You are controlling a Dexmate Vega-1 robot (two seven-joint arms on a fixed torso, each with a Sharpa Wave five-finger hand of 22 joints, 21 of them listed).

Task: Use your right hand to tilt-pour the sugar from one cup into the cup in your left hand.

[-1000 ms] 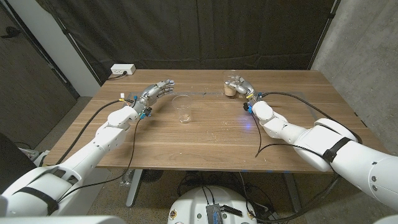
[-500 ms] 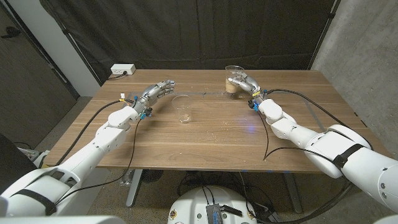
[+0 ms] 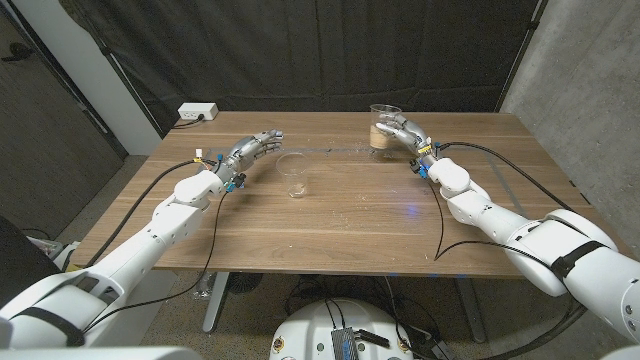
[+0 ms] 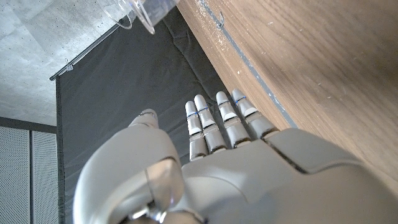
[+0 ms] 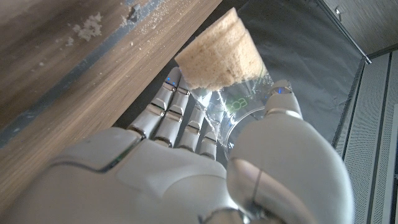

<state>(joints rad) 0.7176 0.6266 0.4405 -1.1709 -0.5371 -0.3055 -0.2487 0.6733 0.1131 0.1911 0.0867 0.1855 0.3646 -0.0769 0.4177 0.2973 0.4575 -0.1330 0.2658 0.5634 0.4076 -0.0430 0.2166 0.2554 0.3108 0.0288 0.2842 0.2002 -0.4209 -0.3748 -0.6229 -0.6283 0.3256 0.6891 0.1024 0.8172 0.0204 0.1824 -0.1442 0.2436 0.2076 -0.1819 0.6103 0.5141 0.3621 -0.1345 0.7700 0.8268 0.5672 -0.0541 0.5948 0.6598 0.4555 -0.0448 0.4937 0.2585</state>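
Observation:
My right hand (image 3: 402, 132) grips a clear cup with brown sugar (image 3: 383, 127) and holds it upright a little above the table's far side. In the right wrist view its fingers wrap the sugar cup (image 5: 219, 62) from behind. An empty clear cup (image 3: 293, 175) stands on the table left of centre. My left hand (image 3: 251, 148) hovers just left of and behind that cup, fingers straight and apart, holding nothing. The left wrist view has the sugar cup's rim (image 4: 134, 12) beyond my left hand (image 4: 211, 168).
The wooden table (image 3: 340, 220) carries some spilled sugar grains (image 5: 87, 28) along a blue tape line (image 3: 330, 150) near its far edge. A white power strip (image 3: 197, 112) lies at the far left corner. Black curtains hang behind.
My right hand has lifted the sugar cup off the table and carried it slightly right and up. The left hand and the empty cup have stayed put.

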